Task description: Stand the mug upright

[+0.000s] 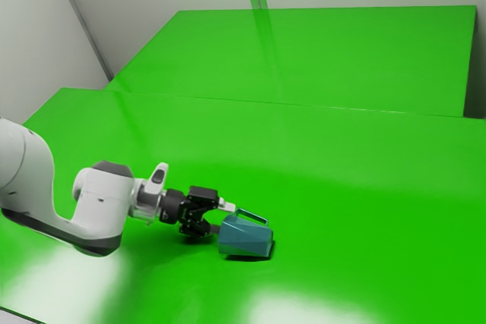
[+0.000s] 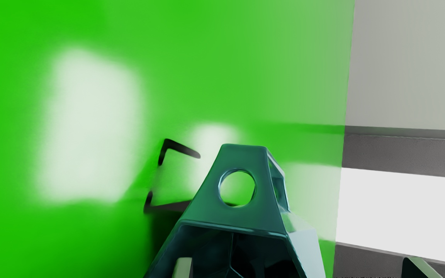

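My claw (image 1: 222, 218) is spread wide, its two fingers gripping nothing, one fingertip (image 2: 183, 267) at the open mouth of the blue-green mug (image 1: 244, 237). The mug lies on its side on the green bench (image 1: 364, 210), mouth toward me, handle uppermost

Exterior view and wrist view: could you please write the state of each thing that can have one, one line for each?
Mug: tipped on its side, not upright, mouth toward the gripper.
Mug's handle: on the upper side.
Gripper: open, fingers apart, at the mug's mouth end.
Arm: bent, reaching toward the mug.
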Robot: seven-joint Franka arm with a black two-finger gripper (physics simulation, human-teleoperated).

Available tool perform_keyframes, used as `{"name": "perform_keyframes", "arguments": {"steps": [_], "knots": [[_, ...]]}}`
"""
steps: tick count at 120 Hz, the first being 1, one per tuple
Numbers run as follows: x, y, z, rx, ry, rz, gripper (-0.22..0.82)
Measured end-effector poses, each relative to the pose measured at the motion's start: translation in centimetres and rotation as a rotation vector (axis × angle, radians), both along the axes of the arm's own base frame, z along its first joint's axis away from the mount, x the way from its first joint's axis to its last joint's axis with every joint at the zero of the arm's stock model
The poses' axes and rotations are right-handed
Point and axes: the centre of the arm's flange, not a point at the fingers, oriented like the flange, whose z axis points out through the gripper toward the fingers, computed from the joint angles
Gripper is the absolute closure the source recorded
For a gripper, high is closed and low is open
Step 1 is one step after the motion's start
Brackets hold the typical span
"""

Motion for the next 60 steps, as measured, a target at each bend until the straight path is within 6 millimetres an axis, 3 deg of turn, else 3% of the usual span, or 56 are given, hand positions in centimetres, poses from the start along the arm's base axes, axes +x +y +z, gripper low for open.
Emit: {"name": "perform_keyframes", "arguments": {"steps": [22,43,60], "knots": [[-0.2,-3.0,0.3,-0.014,-0.026,-0.043,0.03],[-0.3,-5.0,0.6,0.008,-0.041,-0.072,0.46],[-0.4,-5.2,0.6,0.018,-0.043,-0.07,0.65]]}}
